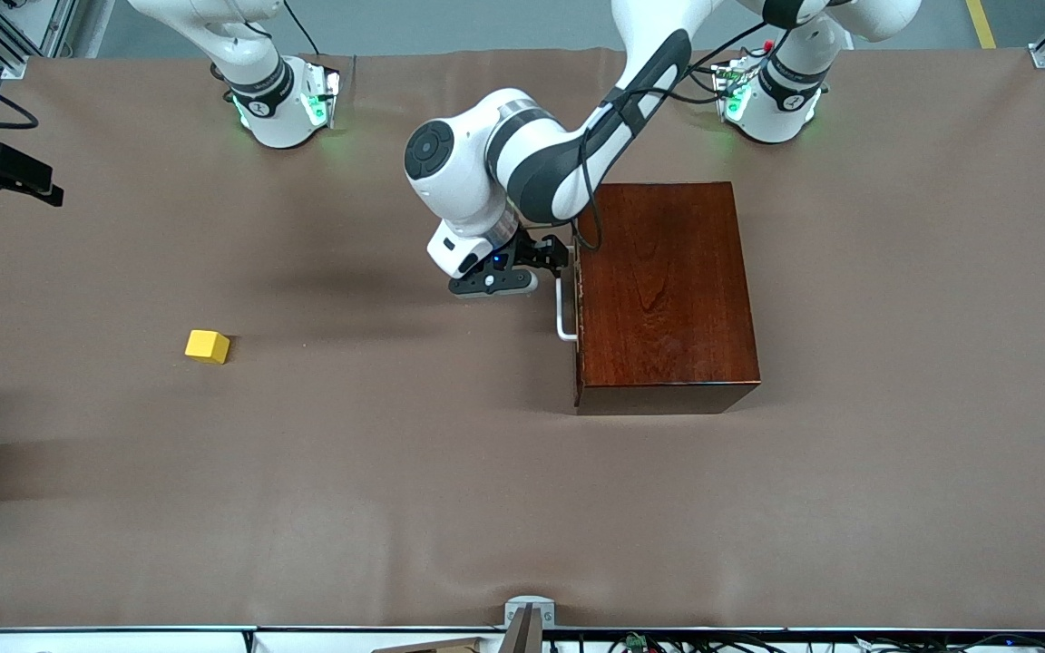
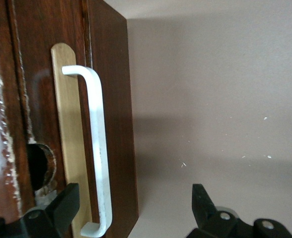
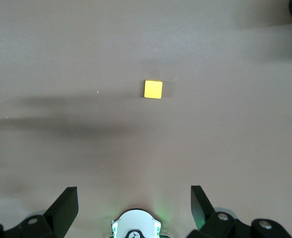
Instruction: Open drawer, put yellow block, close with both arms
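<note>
Left gripper (image 1: 551,257) sits at the drawer (image 2: 41,114) front with its 2 fingers (image 2: 61,206) spread apart, the white handle (image 1: 562,310) between them but not clamped. That drawer is shut, its contents hidden. Right gripper (image 3: 133,206), fingers also apart (this arm waits), hangs high over the yellow block (image 1: 207,346), which lies on the brown table (image 1: 395,490) toward the right arm's end, well apart from the wooden box (image 1: 668,290).

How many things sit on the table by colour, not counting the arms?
Yellow: 1, the yellow block.
Dark reddish-brown: 1, the wooden box, its drawer shut, with a white handle.
Total: 2.
</note>
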